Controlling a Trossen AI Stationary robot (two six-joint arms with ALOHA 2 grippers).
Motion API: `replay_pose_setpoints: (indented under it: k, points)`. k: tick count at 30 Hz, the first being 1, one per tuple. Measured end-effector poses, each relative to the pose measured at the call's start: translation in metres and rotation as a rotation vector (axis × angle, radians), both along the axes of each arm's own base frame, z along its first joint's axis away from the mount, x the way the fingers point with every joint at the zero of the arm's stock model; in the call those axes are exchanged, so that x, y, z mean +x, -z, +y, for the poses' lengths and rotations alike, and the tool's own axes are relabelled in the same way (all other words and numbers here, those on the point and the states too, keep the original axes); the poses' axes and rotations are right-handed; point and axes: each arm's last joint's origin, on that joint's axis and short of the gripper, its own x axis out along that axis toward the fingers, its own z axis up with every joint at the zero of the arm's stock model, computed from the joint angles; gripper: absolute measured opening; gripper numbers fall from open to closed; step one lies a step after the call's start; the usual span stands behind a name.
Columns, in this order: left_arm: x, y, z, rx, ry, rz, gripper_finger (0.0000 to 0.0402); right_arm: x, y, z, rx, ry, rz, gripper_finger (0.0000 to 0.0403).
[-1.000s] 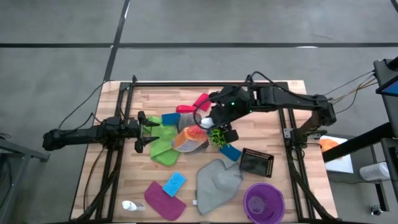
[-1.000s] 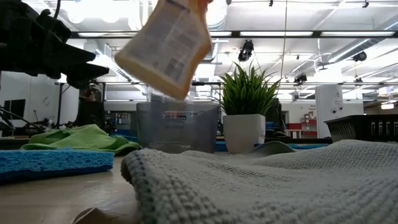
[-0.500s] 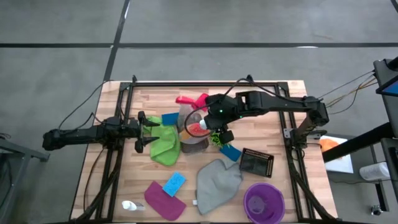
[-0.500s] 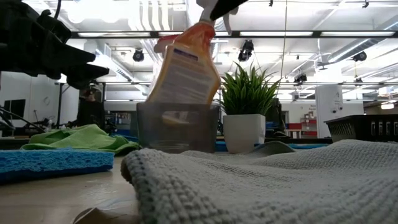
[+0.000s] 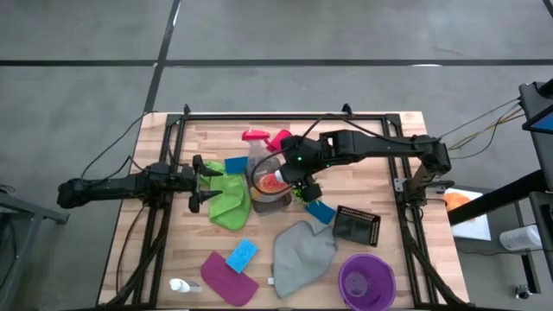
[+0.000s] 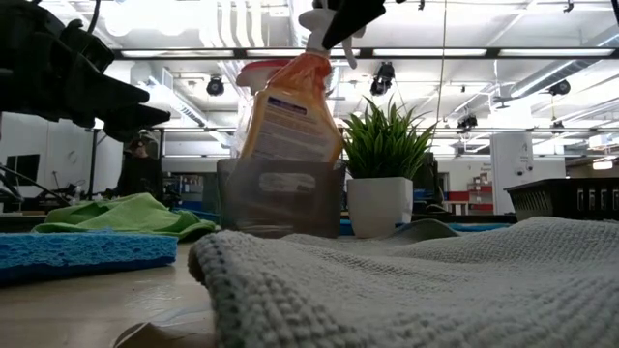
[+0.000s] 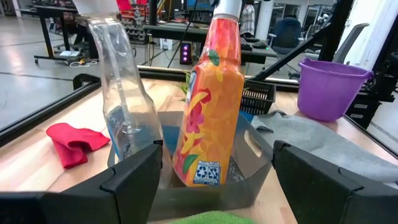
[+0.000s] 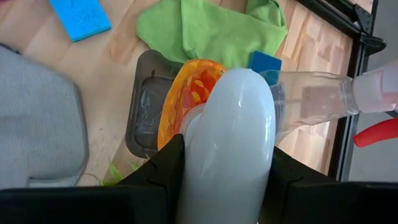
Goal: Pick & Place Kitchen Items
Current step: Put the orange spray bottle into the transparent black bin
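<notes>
Landmark: the clear grey bin (image 5: 270, 192) at the table's middle.

Nearest the low camera, the grey cloth (image 6: 406, 290) is spread in front of the bin, with a blue sponge (image 6: 87, 249) lying to one side of it. A magenta cloth (image 5: 229, 276) with a second blue sponge (image 5: 242, 254) is seen further out toward the table's front edge.

The orange spray bottle (image 7: 208, 109) is stood upright inside the bin, with the clear spray bottle (image 7: 124, 106) leaning beside it in the same bin. The right gripper (image 5: 292, 168) is positioned over the bin, its jaws narrowed onto the orange bottle's white trigger head (image 8: 227, 134).

The green cloth (image 5: 229, 197) is crumpled just beside the bin. The left gripper (image 5: 200, 183) is held at that cloth's far side, jaws spread wide and empty.

Beyond the bin, a small potted plant (image 6: 385, 169) is seen.
</notes>
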Motion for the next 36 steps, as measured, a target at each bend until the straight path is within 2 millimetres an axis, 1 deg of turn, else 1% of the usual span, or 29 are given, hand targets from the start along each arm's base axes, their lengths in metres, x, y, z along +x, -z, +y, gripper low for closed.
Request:
replay_pose_setpoints:
  k: [1,2,6,8,10,12,19,22,27,30,33,36]
  points:
    - [0.000,0.000,0.000,0.000,0.000,0.000,0.0308,0.000,0.000,0.000,0.003,0.007,-0.001,0.0133]
    - [0.000,0.000,0.000,0.000,0.000,0.000,0.0308,0.000,0.000,0.000,0.008,0.020,-0.004,0.0150]
    - [0.000,0.000,0.000,0.000,0.000,0.000,0.0308,0.001,-0.005,-0.002,-0.017,0.102,-0.032,0.0254]
    - [0.000,0.000,0.000,0.000,0.000,0.000,0.0308,0.000,-0.011,-0.003,-0.022,0.126,-0.055,0.0296]
    - [0.000,0.000,0.000,0.000,0.000,0.000,0.0308,0.000,-0.018,-0.002,-0.022,0.129,-0.077,0.0326]
    - [0.000,0.000,0.000,0.000,0.000,0.000,0.0308,0.000,-0.023,0.001,-0.019,0.124,-0.095,0.0342]
    - [0.000,0.000,0.000,0.000,0.000,0.000,0.0308,0.000,-0.036,0.009,0.002,0.119,-0.146,0.0350]
    - [0.000,0.000,0.000,0.001,0.000,-0.001,0.0308,-0.004,-0.039,0.011,0.031,0.147,-0.128,0.0351]
    - [0.000,0.000,0.000,0.001,0.000,-0.001,0.0308,-0.009,-0.037,0.007,0.063,0.209,-0.072,0.0351]
    - [0.000,0.000,0.000,0.001,0.000,-0.002,0.0308,-0.009,-0.034,0.004,0.081,0.231,-0.050,0.0349]
    - [0.000,0.000,0.000,0.001,0.000,-0.002,0.0308,-0.004,-0.027,0.002,0.089,0.246,-0.028,0.0325]
    - [0.000,0.000,0.000,0.001,0.000,-0.002,0.0308,0.001,-0.020,0.002,0.088,0.249,-0.006,0.0273]
